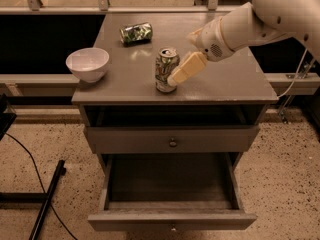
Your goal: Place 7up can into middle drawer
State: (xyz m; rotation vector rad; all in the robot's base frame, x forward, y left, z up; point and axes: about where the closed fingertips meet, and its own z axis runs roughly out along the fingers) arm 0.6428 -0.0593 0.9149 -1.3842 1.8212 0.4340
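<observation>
Your gripper [179, 75] touches the upright can [164, 66], its far side hidden. You can't tell whether it's gripping.

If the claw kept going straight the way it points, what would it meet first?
The 7up can: the claw slants down toward it, its tip right beside the upright can on the cabinet top. Whether they touch is unclear.
</observation>
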